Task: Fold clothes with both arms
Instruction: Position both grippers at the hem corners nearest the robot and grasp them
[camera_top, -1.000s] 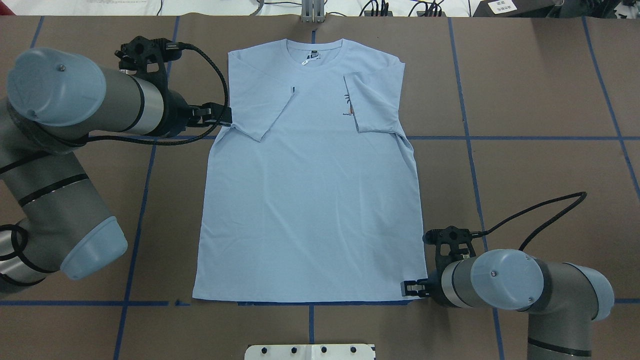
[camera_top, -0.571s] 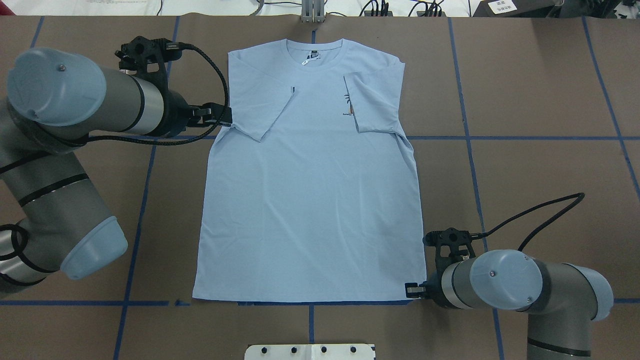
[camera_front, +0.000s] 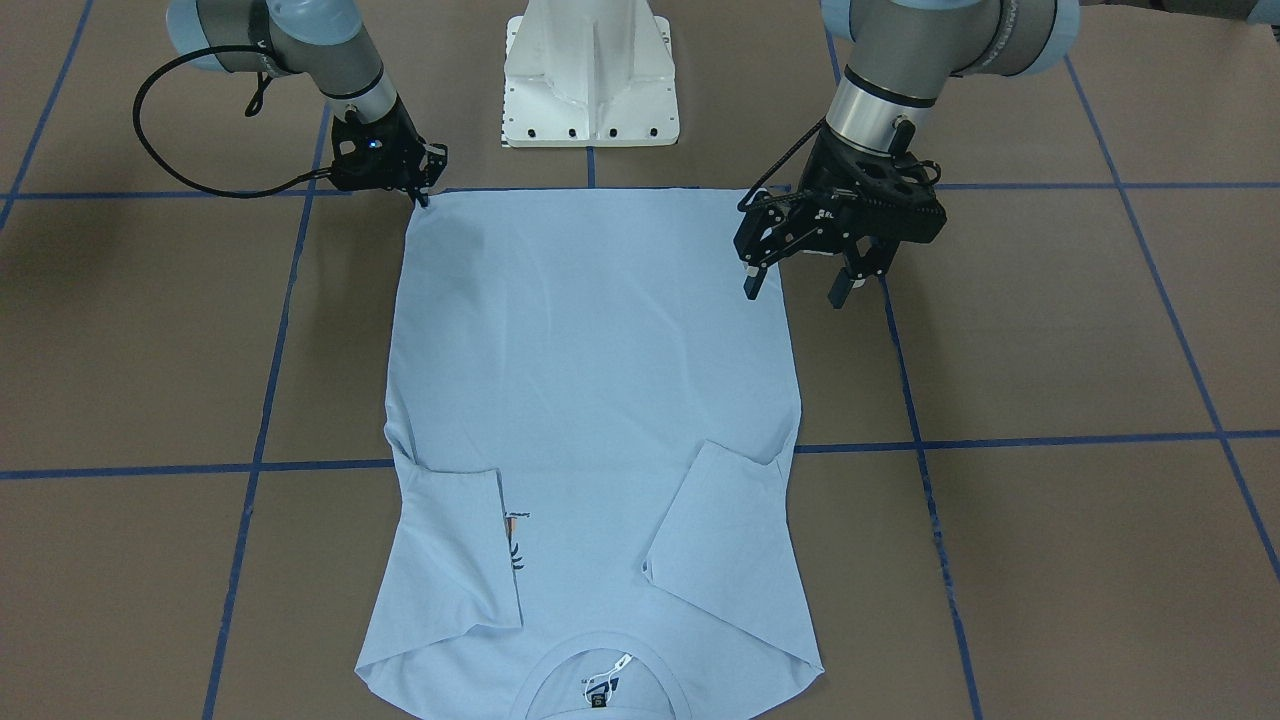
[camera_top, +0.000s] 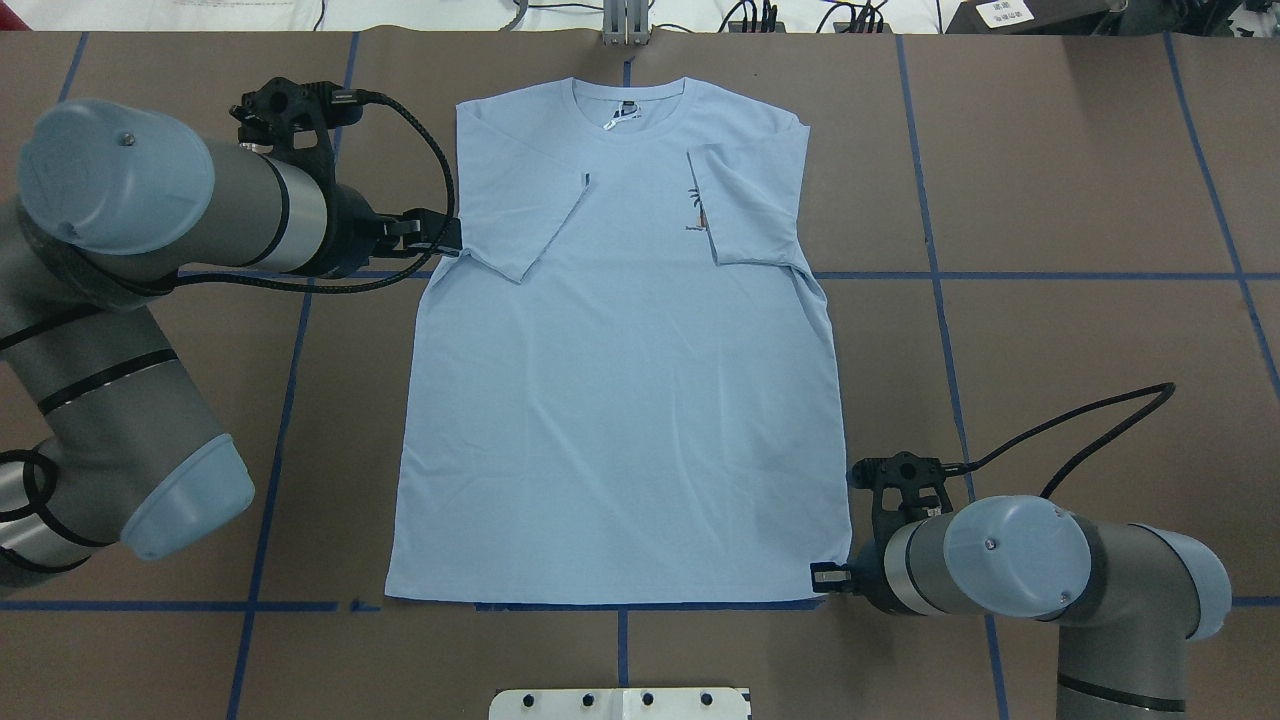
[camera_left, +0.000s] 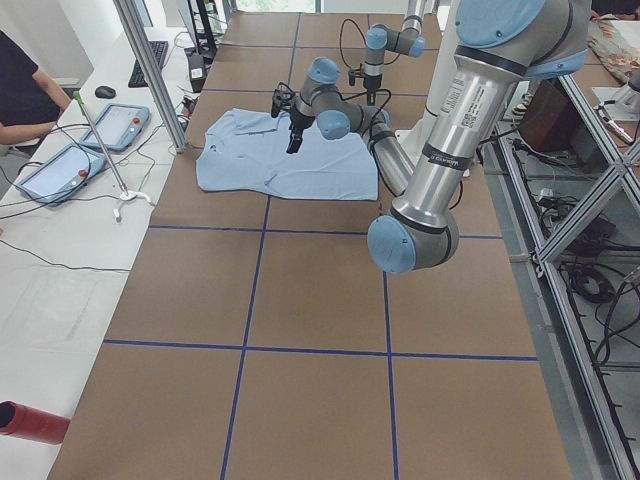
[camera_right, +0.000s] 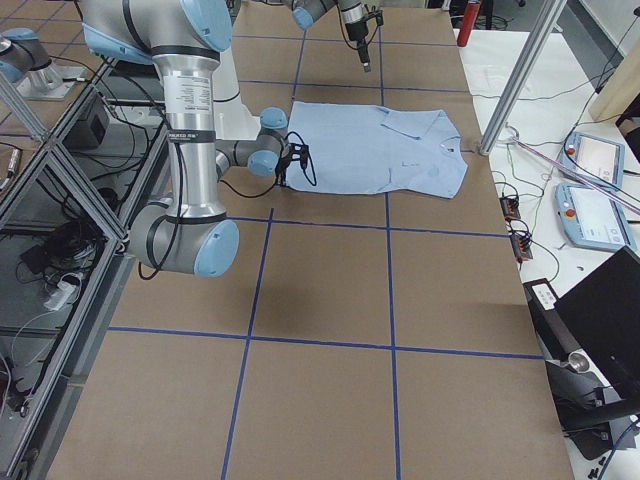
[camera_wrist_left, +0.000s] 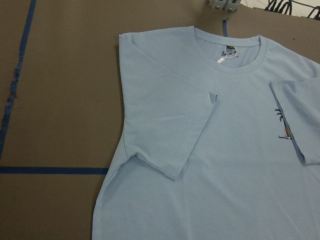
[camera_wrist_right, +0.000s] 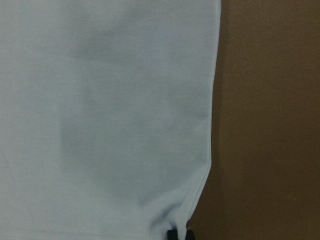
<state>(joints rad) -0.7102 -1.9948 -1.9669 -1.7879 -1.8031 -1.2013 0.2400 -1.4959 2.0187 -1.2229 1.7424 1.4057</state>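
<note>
The light blue T-shirt (camera_top: 620, 400) lies flat on the brown table, collar at the far side, both sleeves folded in over the chest. The palm-tree print (camera_top: 696, 210) peeks out beside the right sleeve. My left gripper (camera_front: 795, 288) is open and empty, raised above the shirt's left side edge; in the overhead view it (camera_top: 440, 233) sits by the left armpit. My right gripper (camera_top: 822, 577) is low at the near right hem corner and shut on it; the right wrist view shows the T-shirt (camera_wrist_right: 100, 100) puckering at a fingertip (camera_wrist_right: 175, 235).
The white pedestal (camera_front: 590, 70) stands at the near table edge behind the hem. A metal clamp (camera_top: 625, 25) sits at the far edge by the collar. Blue tape lines (camera_top: 1000, 275) cross the table. Tablets (camera_left: 75, 160) lie on a side bench.
The right gripper's fingers have closed at the hem corner and now reach less far over the shirt. The left arm has shifted only slightly. The shirt has not moved.
</note>
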